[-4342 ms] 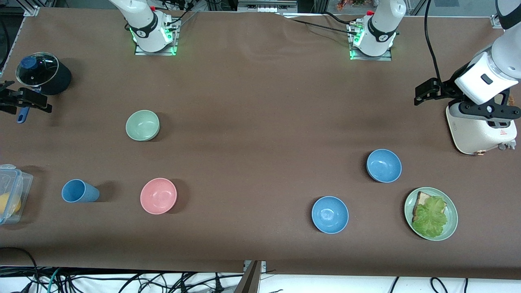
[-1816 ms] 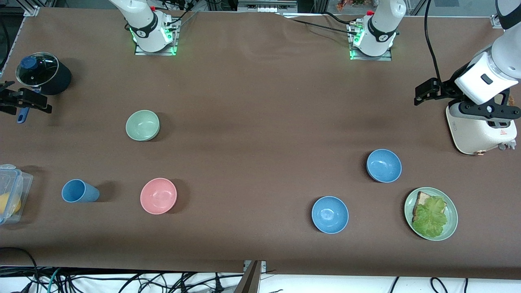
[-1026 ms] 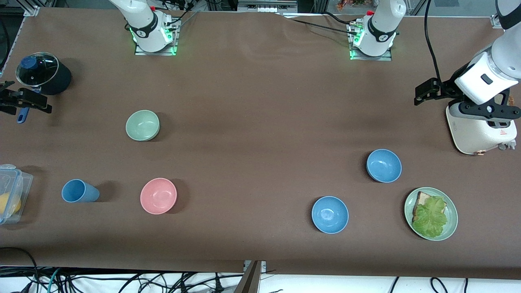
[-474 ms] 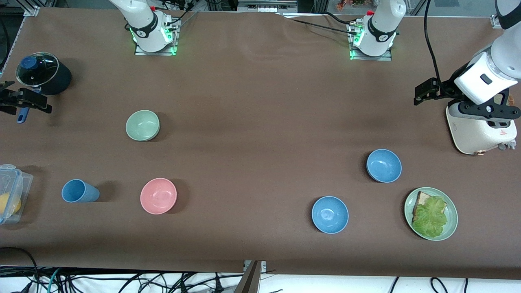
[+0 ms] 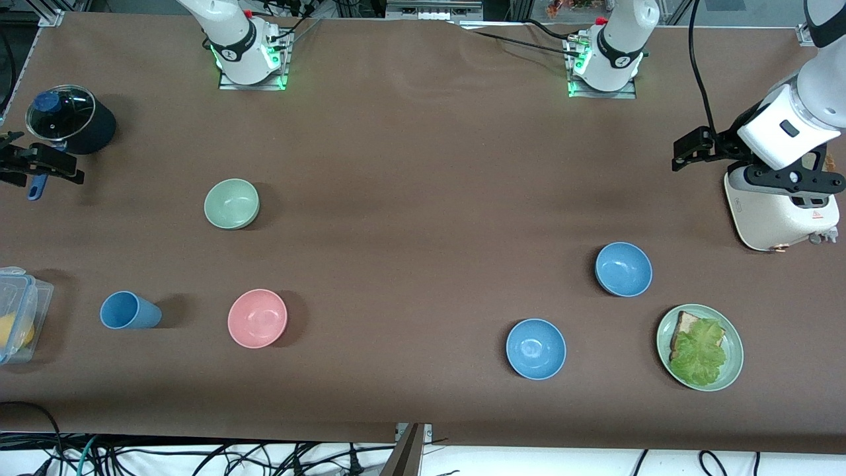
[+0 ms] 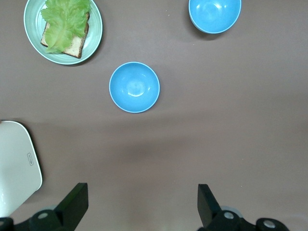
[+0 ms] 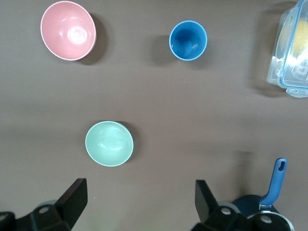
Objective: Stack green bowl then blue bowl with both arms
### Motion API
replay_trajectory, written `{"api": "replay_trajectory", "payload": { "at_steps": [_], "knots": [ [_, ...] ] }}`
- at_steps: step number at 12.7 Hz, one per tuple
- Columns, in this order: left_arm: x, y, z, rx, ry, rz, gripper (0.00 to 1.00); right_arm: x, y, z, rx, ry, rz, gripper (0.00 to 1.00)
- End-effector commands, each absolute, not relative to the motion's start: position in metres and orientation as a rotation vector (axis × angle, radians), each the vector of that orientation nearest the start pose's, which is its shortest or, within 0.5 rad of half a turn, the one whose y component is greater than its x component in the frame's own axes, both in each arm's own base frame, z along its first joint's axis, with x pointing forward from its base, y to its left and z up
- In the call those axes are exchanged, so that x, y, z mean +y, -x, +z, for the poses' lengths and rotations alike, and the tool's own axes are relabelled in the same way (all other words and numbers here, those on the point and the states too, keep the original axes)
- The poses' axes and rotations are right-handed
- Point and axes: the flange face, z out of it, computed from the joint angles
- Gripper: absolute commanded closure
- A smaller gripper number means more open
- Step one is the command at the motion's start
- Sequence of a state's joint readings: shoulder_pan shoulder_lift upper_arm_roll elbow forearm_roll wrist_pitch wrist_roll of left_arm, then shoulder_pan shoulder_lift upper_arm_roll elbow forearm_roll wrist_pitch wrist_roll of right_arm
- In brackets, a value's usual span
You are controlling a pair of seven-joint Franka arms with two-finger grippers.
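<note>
The green bowl [image 5: 231,203] sits upright toward the right arm's end of the table; it also shows in the right wrist view [image 7: 109,143]. Two blue bowls lie toward the left arm's end: one [image 5: 623,269] farther from the front camera, one [image 5: 536,348] nearer. Both show in the left wrist view [image 6: 134,87] [image 6: 214,14]. My left gripper [image 5: 687,151] [image 6: 139,209] is open and empty, up in the air beside a white appliance. My right gripper [image 5: 46,165] [image 7: 139,199] is open and empty, up in the air by a black pot.
A pink bowl [image 5: 257,318] and a blue cup [image 5: 129,311] stand nearer the front camera than the green bowl. A green plate [image 5: 733,357] with bread and lettuce is beside the nearer blue bowl. Also here: a white appliance [image 5: 780,211], a lidded black pot [image 5: 66,119] and a clear container [image 5: 16,314].
</note>
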State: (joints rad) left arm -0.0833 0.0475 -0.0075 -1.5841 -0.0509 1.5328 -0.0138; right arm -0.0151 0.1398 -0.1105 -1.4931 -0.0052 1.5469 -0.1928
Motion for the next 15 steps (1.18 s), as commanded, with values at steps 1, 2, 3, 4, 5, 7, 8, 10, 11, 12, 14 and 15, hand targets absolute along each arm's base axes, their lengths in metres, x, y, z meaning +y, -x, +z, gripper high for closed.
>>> {"api": "replay_trajectory", "payload": {
  "at_steps": [1,2,3,4,5,7,8,10,11,12,14,15],
  "knots": [
    [-0.056,-0.563,0.596,0.117,3.156,0.162,0.0,-0.073,-0.588,0.582,-0.105,3.158,0.129,0.01],
    [-0.056,-0.563,0.596,0.117,3.156,0.162,0.0,-0.073,-0.588,0.582,-0.105,3.158,0.129,0.01],
    [-0.056,-0.563,0.596,0.117,3.156,0.162,0.0,-0.073,-0.588,0.582,-0.108,3.158,0.129,0.01],
    [-0.056,-0.563,0.596,0.117,3.156,0.162,0.0,-0.073,-0.588,0.582,-0.105,3.158,0.129,0.01],
    [-0.056,-0.563,0.596,0.117,3.156,0.162,0.0,-0.073,-0.588,0.582,-0.108,3.158,0.129,0.01],
    [-0.056,-0.563,0.596,0.117,3.156,0.162,0.0,-0.073,-0.589,0.581,-0.105,3.157,0.132,0.01],
    [-0.056,-0.563,0.596,0.117,3.156,0.162,0.0,-0.073,-0.588,0.582,-0.108,3.158,0.129,0.01],
    [-0.056,-0.563,0.596,0.117,3.156,0.162,0.0,-0.073,-0.59,0.578,-0.11,3.157,0.139,0.01],
    [-0.056,-0.563,0.596,0.117,3.156,0.162,0.0,-0.074,-0.59,0.577,-0.108,3.153,0.143,0.01],
    [-0.056,-0.563,0.596,0.117,3.156,0.162,0.0,-0.074,-0.59,0.576,-0.105,3.153,0.145,0.01],
    [-0.056,-0.563,0.596,0.117,3.156,0.162,0.0,-0.072,-0.6,0.546,-0.108,3.147,0.242,0.01],
    [-0.056,-0.563,0.595,0.117,3.156,0.165,0.0,-0.072,-0.601,0.545,-0.106,3.148,0.246,0.01]
  ]
}}
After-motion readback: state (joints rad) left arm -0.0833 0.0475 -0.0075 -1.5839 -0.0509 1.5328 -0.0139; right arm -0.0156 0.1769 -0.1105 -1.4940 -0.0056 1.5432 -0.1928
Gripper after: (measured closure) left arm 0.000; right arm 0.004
